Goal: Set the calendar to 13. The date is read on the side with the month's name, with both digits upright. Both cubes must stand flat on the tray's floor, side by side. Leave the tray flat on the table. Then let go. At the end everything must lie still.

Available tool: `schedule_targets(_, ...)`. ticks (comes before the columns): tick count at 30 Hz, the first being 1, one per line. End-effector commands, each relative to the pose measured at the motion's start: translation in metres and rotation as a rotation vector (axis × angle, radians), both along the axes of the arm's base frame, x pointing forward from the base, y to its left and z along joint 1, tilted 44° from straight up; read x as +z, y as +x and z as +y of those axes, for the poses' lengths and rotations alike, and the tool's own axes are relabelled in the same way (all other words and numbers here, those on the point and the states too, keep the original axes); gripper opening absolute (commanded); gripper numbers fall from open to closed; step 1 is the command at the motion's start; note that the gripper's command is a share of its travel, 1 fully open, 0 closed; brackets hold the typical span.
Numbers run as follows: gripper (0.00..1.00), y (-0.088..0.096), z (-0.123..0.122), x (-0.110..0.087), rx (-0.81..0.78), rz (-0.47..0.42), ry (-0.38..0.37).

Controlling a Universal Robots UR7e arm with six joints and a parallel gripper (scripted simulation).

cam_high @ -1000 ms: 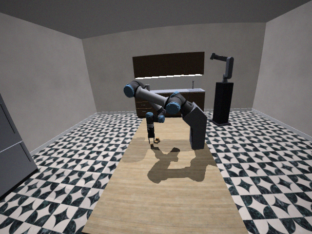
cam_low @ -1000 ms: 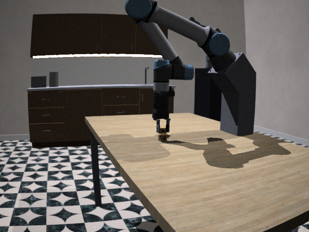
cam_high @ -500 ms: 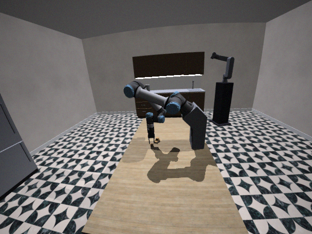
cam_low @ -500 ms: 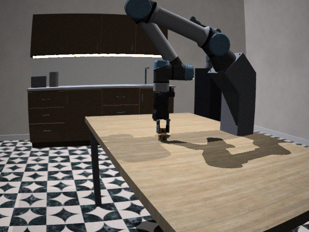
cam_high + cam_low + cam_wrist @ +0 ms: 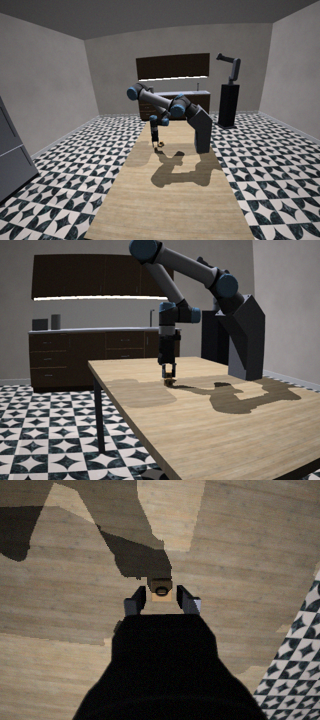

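Observation:
Two small wooden date cubes show on the table (image 5: pixel 168 206) (image 5: pixel 206 433) (image 5: pixel 250 540). In the exterior view they line up: the front cube (image 5: pixel 169 382) shows a 6 on its side and the other cube (image 5: pixel 168 374) stands behind it on the table. In the wrist view the front cube (image 5: pixel 161 586) shows a 0 on top. My gripper (image 5: pixel 168 373) (image 5: pixel 161 592) (image 5: pixel 154 145) points straight down and is open, one finger on each side of the front cube. In the top view the cubes (image 5: pixel 161 144) are a tiny tan blob. The tray is too small to make out.
The arm's grey base block (image 5: pixel 202 129) (image 5: pixel 245 343) stands on the table's right side behind the cubes. The table edge and the tiled floor (image 5: pixel 295 670) lie close on the gripper's right. A second arm on a black pedestal (image 5: pixel 228 103) stands off the table.

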State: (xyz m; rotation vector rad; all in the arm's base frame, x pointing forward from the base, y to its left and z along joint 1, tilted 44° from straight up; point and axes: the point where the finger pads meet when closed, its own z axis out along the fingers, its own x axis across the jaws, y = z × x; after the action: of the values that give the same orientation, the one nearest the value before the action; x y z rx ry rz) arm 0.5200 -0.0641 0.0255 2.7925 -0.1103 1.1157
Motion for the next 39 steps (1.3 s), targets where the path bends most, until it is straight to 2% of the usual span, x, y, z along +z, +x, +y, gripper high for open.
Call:
schedule_targets(1,0.90,0.000,0.000,0.000,0.000,-0.001,0.000)
schedule_targets(18,0.90,0.001,0.000,-0.001,0.000,-0.001,0.000)
schedule_targets(39,0.90,0.020,-0.004,-0.020,0.000,-0.001,0.000)
